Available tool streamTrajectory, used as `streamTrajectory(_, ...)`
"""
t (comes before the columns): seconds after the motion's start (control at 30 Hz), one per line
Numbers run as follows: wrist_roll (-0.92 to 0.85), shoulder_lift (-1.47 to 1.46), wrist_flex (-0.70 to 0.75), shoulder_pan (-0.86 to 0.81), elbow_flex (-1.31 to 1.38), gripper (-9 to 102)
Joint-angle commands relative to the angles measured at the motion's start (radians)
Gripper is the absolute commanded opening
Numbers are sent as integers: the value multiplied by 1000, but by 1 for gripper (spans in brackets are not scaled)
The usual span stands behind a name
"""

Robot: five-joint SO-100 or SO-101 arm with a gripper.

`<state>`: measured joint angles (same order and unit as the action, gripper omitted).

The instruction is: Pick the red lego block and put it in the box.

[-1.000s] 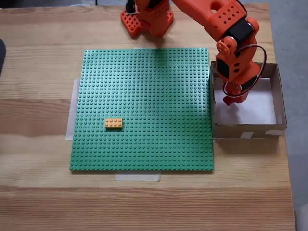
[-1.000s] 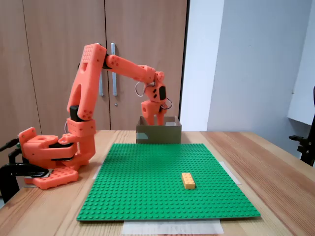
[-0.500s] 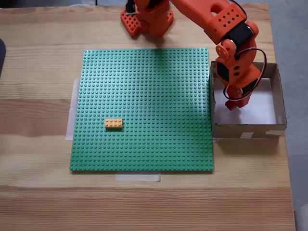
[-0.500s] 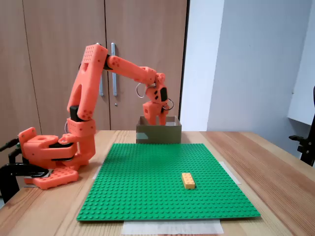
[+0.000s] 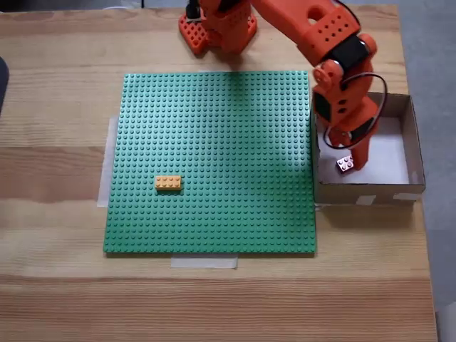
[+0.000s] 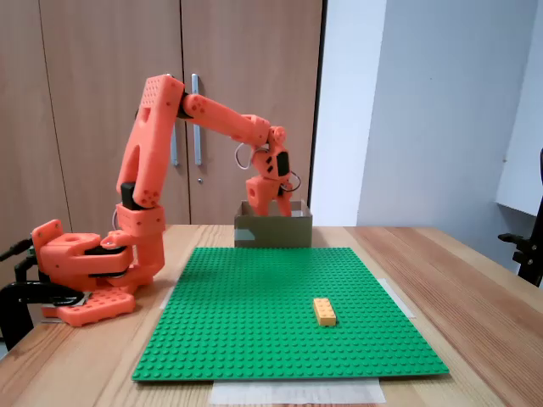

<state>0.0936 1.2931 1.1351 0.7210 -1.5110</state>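
Note:
The red lego block (image 5: pixel 345 164) lies on the white floor of the box (image 5: pixel 415 142), near its left wall, studs up. My gripper (image 5: pixel 349 159) hangs right over it inside the box, open, with one finger (image 5: pixel 360 153) just right of the block. In the side fixed view the gripper (image 6: pixel 270 198) dips behind the front wall of the box (image 6: pixel 273 231), which hides the block.
A green studded baseplate (image 5: pixel 214 157) fills the table's middle, taped down, with a yellow-orange brick (image 5: pixel 168 183) on its lower left. The arm's base (image 5: pixel 217 25) sits at the table's far edge. Cupboard doors (image 6: pixel 102 102) stand behind the table.
The gripper has shifted slightly within the box and its jaws have parted; the red block, hidden under the gripper before, now shows on the box floor.

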Motion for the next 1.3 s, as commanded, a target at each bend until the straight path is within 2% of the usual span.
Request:
streamTrajectory(0.0, -14, 195, -14, -49, -74, 24)
streamTrajectory(0.23, -46, 482, 28, -117, -244, 22)
streamTrajectory(0.27, -63, 626, 29, -144, -311, 21)
streamTrajectory(0.4, -101, 793, 20, -222, -400, 20)
streamTrajectory(0.6, -146, 834, -31, -296, -509, 17)
streamTrajectory(0.9, -187, 923, -34, -396, -517, 16)
streamTrajectory(1.1, -215, 1083, -152, -488, -644, 16)
streamTrajectory(1.13, -221, 1129, -184, -511, -698, 16)
streamTrajectory(1.17, -202, 1345, -307, -598, -940, 16)
streamTrajectory(1.27, -147, 1488, -387, -632, -1097, 16)
